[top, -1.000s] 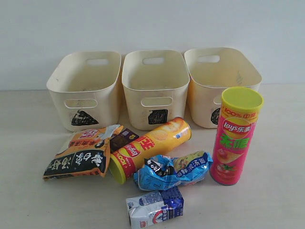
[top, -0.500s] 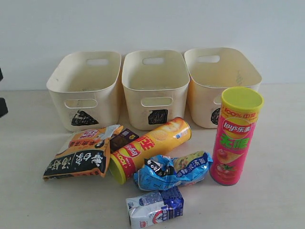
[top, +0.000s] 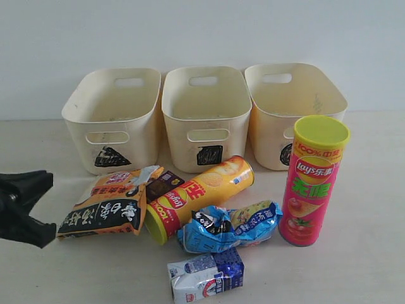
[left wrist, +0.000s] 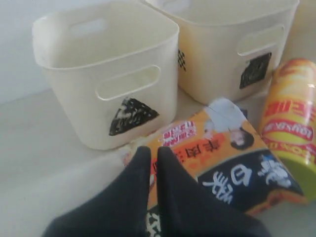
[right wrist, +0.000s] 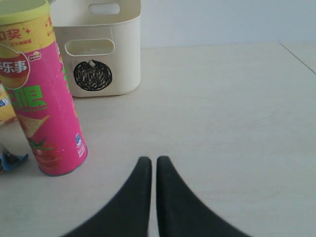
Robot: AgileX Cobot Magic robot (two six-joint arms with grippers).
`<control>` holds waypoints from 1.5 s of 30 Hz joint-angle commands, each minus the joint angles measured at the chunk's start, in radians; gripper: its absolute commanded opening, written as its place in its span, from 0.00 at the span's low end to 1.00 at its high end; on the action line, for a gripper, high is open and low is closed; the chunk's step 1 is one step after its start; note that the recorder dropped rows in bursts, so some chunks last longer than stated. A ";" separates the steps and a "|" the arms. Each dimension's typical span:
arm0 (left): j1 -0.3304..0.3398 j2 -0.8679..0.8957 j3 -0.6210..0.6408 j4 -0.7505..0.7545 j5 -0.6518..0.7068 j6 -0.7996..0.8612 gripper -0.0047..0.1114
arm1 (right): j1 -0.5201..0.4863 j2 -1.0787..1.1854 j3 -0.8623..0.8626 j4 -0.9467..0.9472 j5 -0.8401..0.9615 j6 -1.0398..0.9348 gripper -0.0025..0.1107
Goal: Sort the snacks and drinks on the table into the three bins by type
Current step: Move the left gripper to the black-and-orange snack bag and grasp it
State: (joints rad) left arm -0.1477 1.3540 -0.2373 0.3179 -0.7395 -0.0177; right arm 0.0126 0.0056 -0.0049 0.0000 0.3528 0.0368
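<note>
Left fingers (left wrist: pixel 142 173) closed, empty, by orange bag (left wrist: pixel 232 163) edge; right fingers (right wrist: pixel 143 182) likewise, above table (right wrist: pixel 222 98).

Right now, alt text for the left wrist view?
The left claw, shut and empty, points at the near edge of the orange-black-white snack bag. Behind the bag stand the triangle-marked bin and the square-marked bin; the yellow crisp tube lies on its side beside the bag.
</note>
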 commanded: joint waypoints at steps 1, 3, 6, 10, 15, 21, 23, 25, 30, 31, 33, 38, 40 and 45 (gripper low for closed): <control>-0.085 0.085 0.013 -0.011 -0.034 0.169 0.08 | -0.002 -0.006 0.005 0.000 -0.005 0.006 0.03; -0.138 0.122 0.014 -0.067 -0.045 0.276 0.08 | -0.002 -0.006 0.005 0.000 -0.005 0.006 0.03; -0.226 0.170 0.014 -0.235 -0.061 0.444 0.08 | -0.002 -0.006 0.005 0.000 -0.005 0.006 0.03; -0.330 0.211 0.014 -0.415 -0.097 0.621 0.08 | -0.002 -0.006 0.005 0.000 -0.005 0.006 0.03; -0.424 0.251 0.014 -0.495 -0.110 0.786 0.08 | -0.002 -0.006 0.005 0.000 -0.005 0.006 0.03; -0.435 0.306 0.011 -0.533 -0.127 0.841 0.11 | -0.002 -0.006 0.005 0.000 -0.005 0.006 0.03; -0.435 0.323 0.007 -0.509 -0.125 0.841 0.23 | -0.002 -0.006 0.005 0.000 -0.005 0.006 0.03; -0.435 0.334 0.002 -0.483 -0.125 0.841 0.42 | -0.002 -0.006 0.005 0.000 -0.005 0.006 0.03; -0.435 0.356 -0.036 -0.503 -0.123 0.799 0.87 | -0.002 -0.006 0.005 0.000 -0.005 0.006 0.03; -0.435 0.361 -0.046 -0.503 -0.112 0.799 0.88 | -0.002 -0.006 0.005 0.000 -0.005 0.006 0.03; -0.435 0.375 -0.066 -0.510 -0.095 0.831 0.86 | -0.002 -0.006 0.005 0.000 -0.005 0.006 0.03; -0.435 0.430 -0.114 -0.568 -0.100 0.912 0.83 | -0.002 -0.006 0.005 0.000 -0.005 0.006 0.03; -0.435 0.456 -0.127 -0.577 -0.117 0.932 0.83 | -0.002 -0.006 0.005 0.000 -0.005 0.006 0.03; -0.435 0.510 -0.127 -0.591 -0.216 0.961 0.83 | -0.002 -0.006 0.005 0.000 -0.005 0.006 0.03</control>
State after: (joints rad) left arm -0.5776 1.8401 -0.3601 -0.2574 -0.9012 0.9222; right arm 0.0126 0.0056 -0.0049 0.0000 0.3528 0.0368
